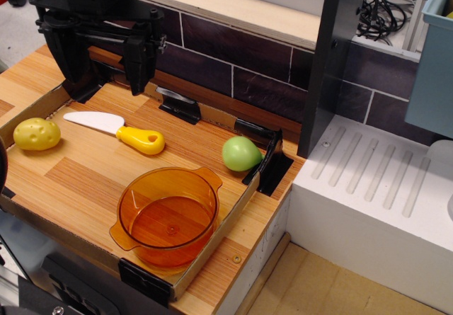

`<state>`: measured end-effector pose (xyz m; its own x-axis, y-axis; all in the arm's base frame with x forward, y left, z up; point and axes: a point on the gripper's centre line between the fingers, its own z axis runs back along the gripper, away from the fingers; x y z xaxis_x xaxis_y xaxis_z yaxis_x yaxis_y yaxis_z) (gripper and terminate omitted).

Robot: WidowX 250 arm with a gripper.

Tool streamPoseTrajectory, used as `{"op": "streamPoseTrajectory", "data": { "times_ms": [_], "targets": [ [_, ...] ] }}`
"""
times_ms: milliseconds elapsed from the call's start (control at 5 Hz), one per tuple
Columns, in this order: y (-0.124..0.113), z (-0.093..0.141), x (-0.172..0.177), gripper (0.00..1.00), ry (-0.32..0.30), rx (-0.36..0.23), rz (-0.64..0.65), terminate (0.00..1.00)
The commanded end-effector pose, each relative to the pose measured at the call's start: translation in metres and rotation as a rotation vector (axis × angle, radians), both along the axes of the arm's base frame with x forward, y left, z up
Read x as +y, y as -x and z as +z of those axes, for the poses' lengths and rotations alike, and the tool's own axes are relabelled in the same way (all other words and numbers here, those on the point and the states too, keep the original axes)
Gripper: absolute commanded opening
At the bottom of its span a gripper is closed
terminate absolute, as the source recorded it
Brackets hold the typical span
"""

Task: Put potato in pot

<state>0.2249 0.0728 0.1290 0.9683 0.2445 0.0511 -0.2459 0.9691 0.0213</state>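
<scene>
The yellow lumpy potato [37, 134] lies at the left edge of the wooden tray floor [85, 180]. The translucent orange pot [168, 216] stands empty at the tray's front right corner, well apart from the potato. My black gripper [107, 80] hangs over the tray's back left corner, above and behind the potato. Its two fingers [138, 64] stand wide apart and hold nothing.
A white toy knife with a yellow handle [120, 131] lies between the potato and the pot. A smooth green round fruit [241, 153] sits at the tray's right wall. Black brackets line the tray's back edge [178, 106]. A white ridged drainboard [375, 180] stands at the right.
</scene>
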Motion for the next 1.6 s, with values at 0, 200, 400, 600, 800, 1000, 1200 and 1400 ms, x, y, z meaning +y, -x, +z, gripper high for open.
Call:
{"op": "streamPoseTrajectory", "data": {
  "times_ms": [0, 200, 400, 600, 800, 1000, 1200, 1400],
  "targets": [
    [0.000, 0.000, 0.000, 1.00, 0.000, 0.000, 0.000, 0.00],
    [0.002, -0.001, 0.023, 1.00, -0.012, -0.028, -0.146, 0.00],
    [0.004, -0.001, 0.046, 1.00, 0.044, 0.049, -0.261, 0.00],
    [0.003, -0.007, 0.075, 1.00, 0.089, 0.026, -0.301, 0.00],
    [0.005, -0.022, 0.095, 1.00, 0.110, 0.072, -0.340, 0.00],
    [0.017, -0.040, 0.102, 1.00, 0.092, 0.061, -0.395, 0.00],
    [0.018, -0.055, 0.108, 1.00, 0.076, 0.072, -0.403, 0.00],
    [0.017, -0.068, 0.110, 1.00, 0.064, 0.055, -0.402, 0.00]
  ]
}}
